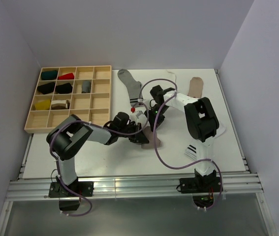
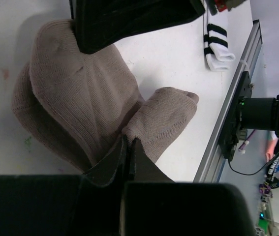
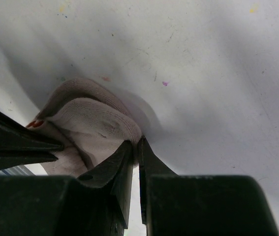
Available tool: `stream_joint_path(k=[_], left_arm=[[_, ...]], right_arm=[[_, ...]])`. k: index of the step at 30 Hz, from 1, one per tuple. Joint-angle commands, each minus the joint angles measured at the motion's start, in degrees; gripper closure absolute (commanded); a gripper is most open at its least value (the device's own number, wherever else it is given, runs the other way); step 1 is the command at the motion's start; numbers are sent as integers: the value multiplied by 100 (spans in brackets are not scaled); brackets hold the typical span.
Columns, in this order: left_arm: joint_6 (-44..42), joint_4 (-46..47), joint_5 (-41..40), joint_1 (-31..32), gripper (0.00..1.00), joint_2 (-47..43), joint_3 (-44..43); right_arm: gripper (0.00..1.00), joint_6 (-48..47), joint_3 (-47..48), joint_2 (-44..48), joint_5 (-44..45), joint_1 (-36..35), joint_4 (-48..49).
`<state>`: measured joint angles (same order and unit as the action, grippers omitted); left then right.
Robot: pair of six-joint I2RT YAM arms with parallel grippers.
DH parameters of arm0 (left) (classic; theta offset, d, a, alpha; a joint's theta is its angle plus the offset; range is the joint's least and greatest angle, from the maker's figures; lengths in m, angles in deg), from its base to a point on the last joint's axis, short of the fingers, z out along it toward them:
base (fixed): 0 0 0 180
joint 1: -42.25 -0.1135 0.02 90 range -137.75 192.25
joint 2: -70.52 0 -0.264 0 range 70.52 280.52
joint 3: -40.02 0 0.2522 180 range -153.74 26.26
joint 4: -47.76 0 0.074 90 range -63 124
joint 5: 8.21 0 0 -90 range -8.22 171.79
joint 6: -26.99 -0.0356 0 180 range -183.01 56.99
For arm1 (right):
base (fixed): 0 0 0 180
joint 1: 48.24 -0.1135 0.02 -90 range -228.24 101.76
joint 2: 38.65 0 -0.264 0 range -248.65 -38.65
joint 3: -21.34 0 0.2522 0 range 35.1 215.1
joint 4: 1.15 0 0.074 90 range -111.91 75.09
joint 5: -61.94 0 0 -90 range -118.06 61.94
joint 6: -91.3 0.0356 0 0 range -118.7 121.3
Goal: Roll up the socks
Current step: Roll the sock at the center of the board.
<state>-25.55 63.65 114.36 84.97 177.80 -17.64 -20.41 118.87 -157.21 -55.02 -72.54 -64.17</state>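
1. Work item: the taupe sock (image 2: 80, 98) lies near the middle of the table (image 1: 105, 157), between the two arms. It is bunched and folded over on itself. One end is doubled back and points toward the near rail.

2. Left gripper (image 2: 130, 145): the fingers are clamped on a fold of the taupe sock at its near side. Knit fabric is pinched between the tips, with almost no gap.

3. Right gripper (image 3: 137, 147): the fingers are pressed together on a raised fold at the opposite end of the same sock. In the right wrist view a trace of red shows at the sock's edge.

4. Both grippers grasp the one sock and sit close to each other above it.

5. Other socks on the table:
- a grey sock (image 1: 129, 83) lies flat behind the grippers;
- a second taupe sock (image 1: 195, 86) lies flat at the far right;
- a striped white sock (image 2: 214, 42) lies near the front rail, beside the right arm.

6. Tray (image 1: 75, 67): a wooden compartment tray sits at the far left. Several of its compartments hold coloured bundles (image 1: 66, 76).
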Motion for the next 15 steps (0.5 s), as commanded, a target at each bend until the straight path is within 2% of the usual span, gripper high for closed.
stream_joint_path(k=[1, 7, 13, 15], left_arm=[[-230, -1619, -270, -88, 100, 600, 242], [-89, -1822, -41, -290, 100, 873, 57], [-186, -2516, -181, -422, 100, 1189, -321], [-203, -2604, -190, -440, 100, 1260, -382]], right_arm=[[87, -166, -53, 264, 253, 136, 434], [87, -184, -220, 456, 323, 153, 653], [86, -316, -396, 667, 95, 162, 733], [82, -333, -493, 773, 86, 171, 803]])
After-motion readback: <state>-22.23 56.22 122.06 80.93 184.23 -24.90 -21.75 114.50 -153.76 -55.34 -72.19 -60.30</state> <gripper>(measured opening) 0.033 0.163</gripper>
